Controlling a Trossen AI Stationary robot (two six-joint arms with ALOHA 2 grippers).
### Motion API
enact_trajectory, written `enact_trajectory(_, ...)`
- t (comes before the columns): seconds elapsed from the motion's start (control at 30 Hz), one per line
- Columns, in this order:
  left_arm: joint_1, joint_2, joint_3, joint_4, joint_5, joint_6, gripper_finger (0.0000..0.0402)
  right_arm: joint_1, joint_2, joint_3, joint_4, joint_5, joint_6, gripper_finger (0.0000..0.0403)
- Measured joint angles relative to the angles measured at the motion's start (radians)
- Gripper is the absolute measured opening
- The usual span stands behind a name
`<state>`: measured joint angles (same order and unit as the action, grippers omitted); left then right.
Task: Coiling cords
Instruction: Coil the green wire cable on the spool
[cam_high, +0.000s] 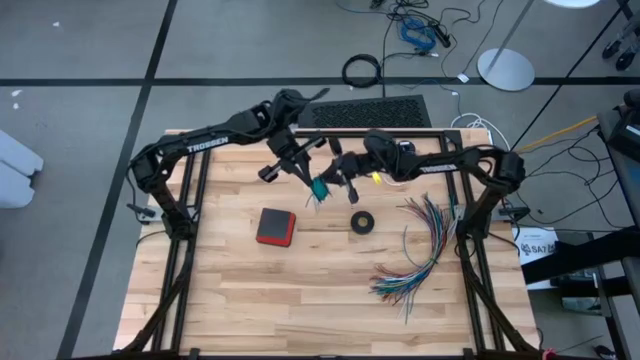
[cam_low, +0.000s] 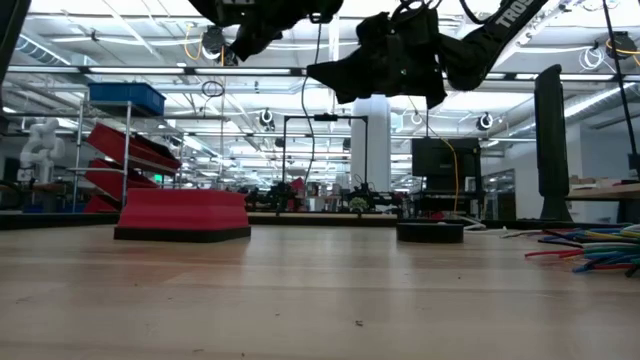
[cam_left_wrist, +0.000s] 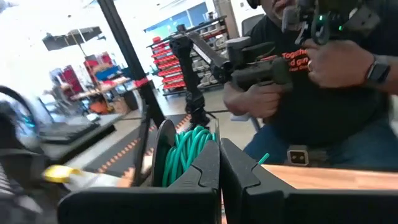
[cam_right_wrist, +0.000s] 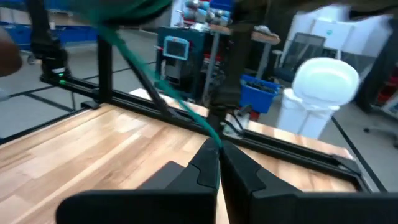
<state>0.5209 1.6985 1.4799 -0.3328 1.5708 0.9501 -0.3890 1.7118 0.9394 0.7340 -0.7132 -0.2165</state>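
Teal-green cord, wound in loops, is pinched in the closed left gripper. One strand is pinched by the closed right gripper, above the table.

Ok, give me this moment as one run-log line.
left gripper: shut on coiled teal cord | right gripper: shut on its tail | both raised mid-table
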Motion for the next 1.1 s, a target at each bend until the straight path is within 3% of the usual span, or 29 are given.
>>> enact_trajectory(0.1,-0.006,0.013,0.000,-0.052,-0.001,0.000,0.0000,-0.025,-0.017,0.022,-0.069,0.008,0.006,0.0000)
enact_trajectory(0.53,0.026,0.144,-0.029,-0.158,-0.025,-0.049,0.0000,-0.027,-0.065,0.076,-0.379,0.319,0.014,0.0000)
enact_trajectory(1.1,0.076,0.211,-0.029,-0.303,-0.109,-0.053,0.0000,0.032,-0.087,0.076,-0.469,0.604,-0.019,0.0000)
